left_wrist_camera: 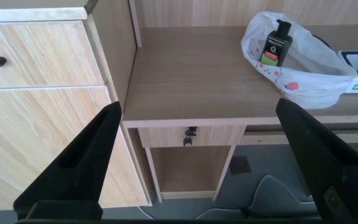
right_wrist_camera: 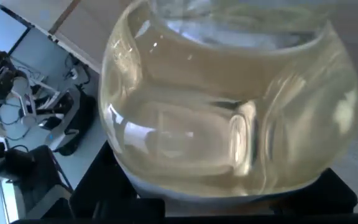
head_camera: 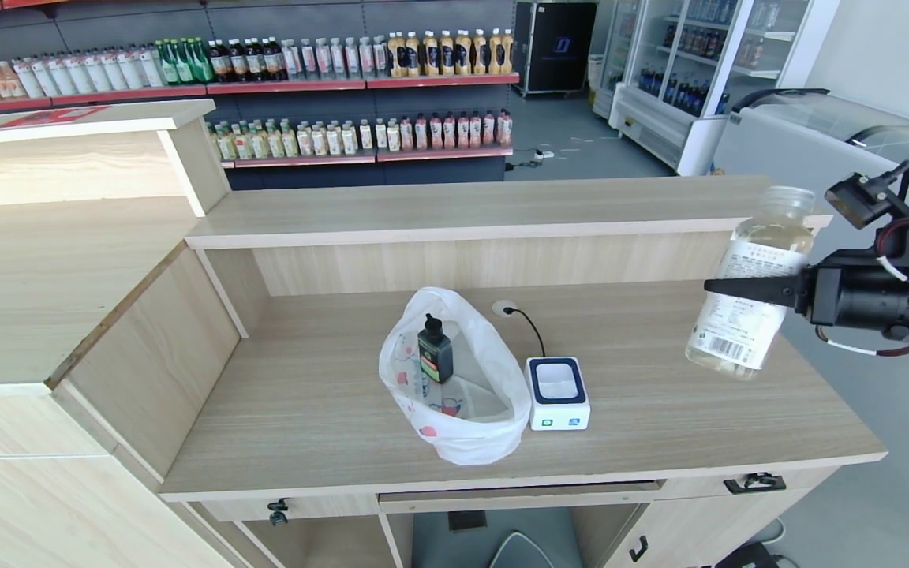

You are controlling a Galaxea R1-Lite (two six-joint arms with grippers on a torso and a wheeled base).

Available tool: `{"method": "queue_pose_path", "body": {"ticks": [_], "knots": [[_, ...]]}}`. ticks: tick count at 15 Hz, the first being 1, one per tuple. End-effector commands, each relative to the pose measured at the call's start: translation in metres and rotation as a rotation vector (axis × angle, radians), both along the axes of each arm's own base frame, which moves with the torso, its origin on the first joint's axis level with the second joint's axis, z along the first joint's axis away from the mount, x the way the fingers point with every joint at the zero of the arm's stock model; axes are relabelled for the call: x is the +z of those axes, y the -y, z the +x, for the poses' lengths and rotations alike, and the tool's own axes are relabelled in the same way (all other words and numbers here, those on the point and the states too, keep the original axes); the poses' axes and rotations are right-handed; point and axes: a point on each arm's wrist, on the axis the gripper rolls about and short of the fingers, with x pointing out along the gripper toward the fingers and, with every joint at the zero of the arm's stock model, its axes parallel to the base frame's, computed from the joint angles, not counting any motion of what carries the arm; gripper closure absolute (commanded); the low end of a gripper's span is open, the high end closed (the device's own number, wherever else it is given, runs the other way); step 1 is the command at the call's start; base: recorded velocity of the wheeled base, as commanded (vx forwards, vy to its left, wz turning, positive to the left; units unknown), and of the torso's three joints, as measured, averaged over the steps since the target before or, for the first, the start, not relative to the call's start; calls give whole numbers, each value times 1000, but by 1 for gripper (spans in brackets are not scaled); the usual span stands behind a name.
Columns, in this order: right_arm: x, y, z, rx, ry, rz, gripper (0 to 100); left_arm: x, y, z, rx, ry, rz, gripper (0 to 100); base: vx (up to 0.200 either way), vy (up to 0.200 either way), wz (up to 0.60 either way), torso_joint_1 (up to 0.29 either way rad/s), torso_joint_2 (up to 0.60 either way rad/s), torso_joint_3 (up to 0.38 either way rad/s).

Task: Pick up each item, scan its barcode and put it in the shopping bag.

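Clear bottle (head_camera: 762, 244) in right jaws (dark bottle (head_camera: 435, 349) upright in bag (head_camera: 462, 446))

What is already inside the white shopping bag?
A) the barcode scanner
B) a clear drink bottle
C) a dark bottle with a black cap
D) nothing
C: the dark bottle stands in the shopping bag, while the right gripper holds the clear bottle and the scanner sits beside the bag.

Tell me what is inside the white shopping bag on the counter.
One dark bottle with a black cap stands inside the shopping bag. Its near wall hides part of the bottom, so anything flat there cannot be seen.
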Motion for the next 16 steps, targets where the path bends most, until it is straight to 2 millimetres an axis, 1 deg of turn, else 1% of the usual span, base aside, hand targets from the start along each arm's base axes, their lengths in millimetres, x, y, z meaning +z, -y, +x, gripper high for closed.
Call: {"method": "queue_pose_path", "body": {"ticks": [1, 5, 6, 7, 9, 10, 11, 12, 16], "knots": [[26, -25, -41, 119, 89, 10, 100, 0, 0, 0, 1, -2, 0, 0, 0, 0, 0, 0, 0, 0], [31, -52, -66, 263, 102, 25, 100, 0, 0, 0, 1, -2, 0, 0, 0, 0, 0, 0, 0, 0], [33, -56, -69, 282, 97, 28, 100, 0, 0, 0, 1, -2, 0, 0, 0, 0, 0, 0, 0, 0], [43, -63, -79, 309, 59, 61, 100, 0, 0, 0, 1, -2, 0, 0, 0, 0, 0, 0, 0, 0], [69, -71, -91, 330, -9, 154, 100, 0, 0, 0, 1, 0, 0, 0, 0, 0, 0, 0, 0, 0], [77, -73, -96, 339, -35, 186, 100, 0, 0, 0, 1, -2, 0, 0, 0, 0, 0, 0, 0, 0], [82, -75, -100, 346, -60, 208, 100, 0, 0, 0, 1, -2, 0, 0, 0, 0, 0, 0, 0, 0], [80, -76, -100, 353, -68, 207, 100, 0, 0, 0, 1, -2, 0, 0, 0, 0, 0, 0, 0, 0], [67, -83, -115, 411, -79, 190, 100, 0, 0, 0, 1, -2, 0, 0, 0, 0, 0, 0, 0, 0]]}}
